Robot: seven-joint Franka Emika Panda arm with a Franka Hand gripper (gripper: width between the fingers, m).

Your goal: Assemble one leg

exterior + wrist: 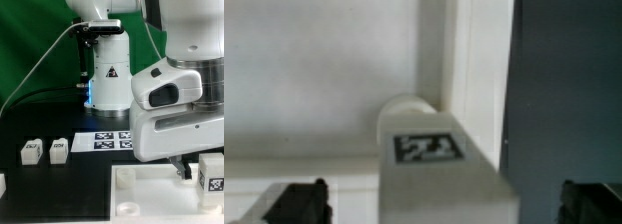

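A white leg (438,165) with a black-and-white tag lies between my fingers in the wrist view, its rounded end at a corner of the white tabletop (313,80). My gripper (445,203) is open; both dark fingertips (295,205) stand clear of the leg's sides. In the exterior view the gripper (185,172) hangs low over the tabletop (150,195), right beside a tagged leg (212,172) at the exterior view's right edge. Most of the fingers are hidden by the arm's white body.
Two more legs (31,151) (59,149) lie on the black table at the exterior view's left, and another shows at the left edge (2,185). The marker board (112,139) lies behind the tabletop. The robot base (108,70) stands at the back.
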